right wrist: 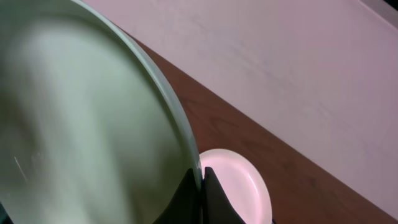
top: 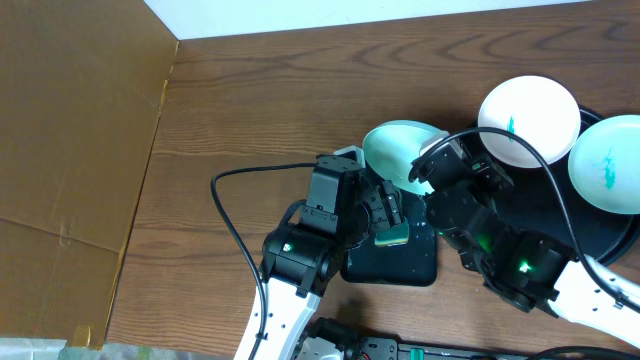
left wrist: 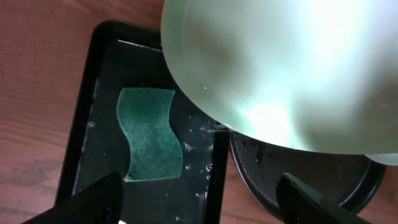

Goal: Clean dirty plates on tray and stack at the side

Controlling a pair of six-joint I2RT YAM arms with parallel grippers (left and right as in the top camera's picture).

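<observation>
My right pincer is closed tight on the rim of a white plate. It holds this plate tilted in the air, just left of the round black tray and on the far side of my left arm. From my left wrist this same plate fills the upper right of the view, and from my right wrist its edge runs down between my two fingers.

My left pincer is wide open and holds nothing. It hangs over a small black rectangular tray, where a green sponge lies flat in a little water.

Two more white plates rest on the round black tray at the right: the far plate and the right plate. Each has a teal smear in its middle, and their rims are close together.
</observation>
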